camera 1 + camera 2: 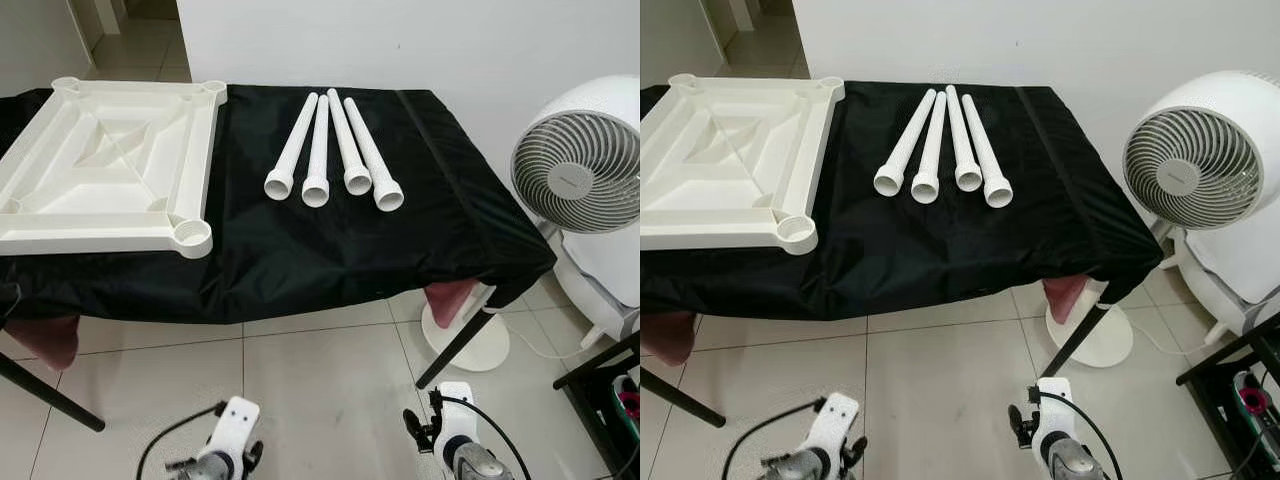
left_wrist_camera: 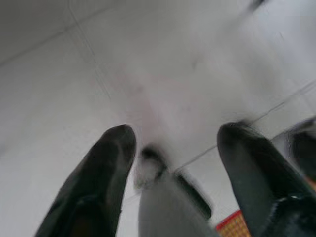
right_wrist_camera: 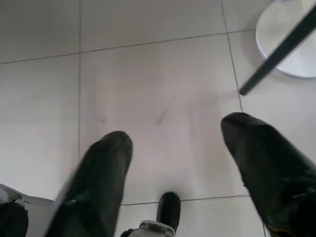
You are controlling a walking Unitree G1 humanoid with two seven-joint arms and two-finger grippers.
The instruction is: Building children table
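A white square tabletop (image 1: 105,165) lies upside down on the left of a black-covered table (image 1: 300,250), with round sockets at its corners. Several white tube legs (image 1: 330,150) lie side by side at the table's middle, flared ends toward me. Both arms hang low over the tiled floor, well short of the table. My left gripper (image 2: 173,148) is open with nothing between its fingers. My right gripper (image 3: 175,148) is open too, over bare tiles.
A white fan (image 1: 580,165) stands right of the table, its round base (image 1: 470,335) beside a black table leg (image 1: 455,345). A dark shelf (image 1: 610,390) sits at the far right. Tiled floor (image 1: 310,390) lies between me and the table.
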